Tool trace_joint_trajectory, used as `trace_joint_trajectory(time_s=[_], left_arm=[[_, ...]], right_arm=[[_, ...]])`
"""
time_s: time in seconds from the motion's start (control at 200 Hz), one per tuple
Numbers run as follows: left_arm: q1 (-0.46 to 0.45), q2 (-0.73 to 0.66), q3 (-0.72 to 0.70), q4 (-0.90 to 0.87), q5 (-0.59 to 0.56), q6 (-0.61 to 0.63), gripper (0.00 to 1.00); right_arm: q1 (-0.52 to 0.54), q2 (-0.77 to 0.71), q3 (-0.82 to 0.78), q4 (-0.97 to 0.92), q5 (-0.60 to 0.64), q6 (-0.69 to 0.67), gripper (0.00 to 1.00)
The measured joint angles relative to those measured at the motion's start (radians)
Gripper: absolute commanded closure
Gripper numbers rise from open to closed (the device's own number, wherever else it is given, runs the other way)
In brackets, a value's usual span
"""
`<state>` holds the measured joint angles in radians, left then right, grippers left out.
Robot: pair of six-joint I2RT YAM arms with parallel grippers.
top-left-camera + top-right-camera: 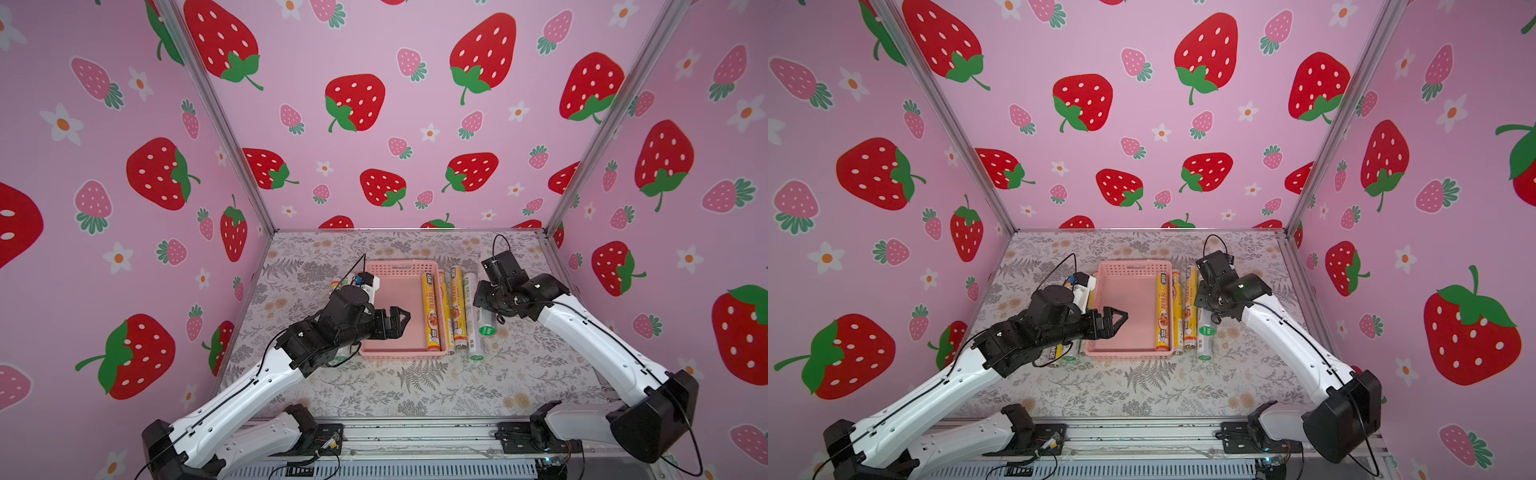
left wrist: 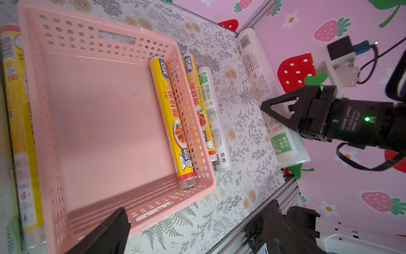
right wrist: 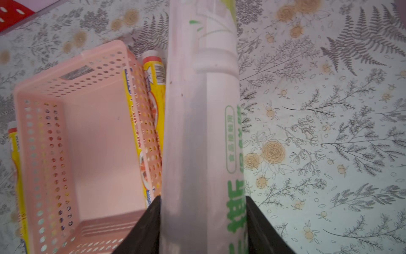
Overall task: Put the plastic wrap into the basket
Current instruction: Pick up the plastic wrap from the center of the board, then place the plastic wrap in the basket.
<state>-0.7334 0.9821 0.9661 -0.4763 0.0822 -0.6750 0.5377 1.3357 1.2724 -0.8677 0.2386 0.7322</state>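
A shallow rectangular pink plastic basket with perforated sides sits in the middle of a grey floral-print desk. One long yellow roll of plastic wrap, printed with food pictures, lies inside the basket along its right wall. Outside that wall and parallel to it lies another yellow roll. A yellow strip between that roll and the wall may be one more roll. A slim white roll with green labels lies just beside the outer yellow one.

The right pincer is clamped on a thicker white roll with a green label, its black fingers pressed against both sides. This roll is outside the basket, to the right of the others, and whether it touches the desk cannot be told.

The left pincer hovers over the front left part of the basket, jaws wide apart, holding nothing. More rolls lie on the desk left of the basket, one of them a yellow roll with a barcode. In both top views they are mostly hidden under the left arm. Pink strawberry-print walls enclose the desk
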Motion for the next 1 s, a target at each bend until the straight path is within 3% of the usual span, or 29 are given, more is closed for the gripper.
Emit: trace_joint_trajectory(time_s=[0.27,0.49,1.0], left_arm=[[0.097,-0.165,-0.164,-0.023,-0.005,-0.030,0.00],[0.207,-0.215,-0.232,-0.064,0.004,-0.042,0.00],[0.238,-0.186,-0.267,-0.021,0.113,-0.059,0.00]], right_arm=[[0.211,0.130,0.038,0.016,0.029,0.105,0.64],[0.341,0.277,0.084,0.079,0.049,0.187,0.65],[0.376,0.446,0.126,0.215,0.077,0.268,0.65]])
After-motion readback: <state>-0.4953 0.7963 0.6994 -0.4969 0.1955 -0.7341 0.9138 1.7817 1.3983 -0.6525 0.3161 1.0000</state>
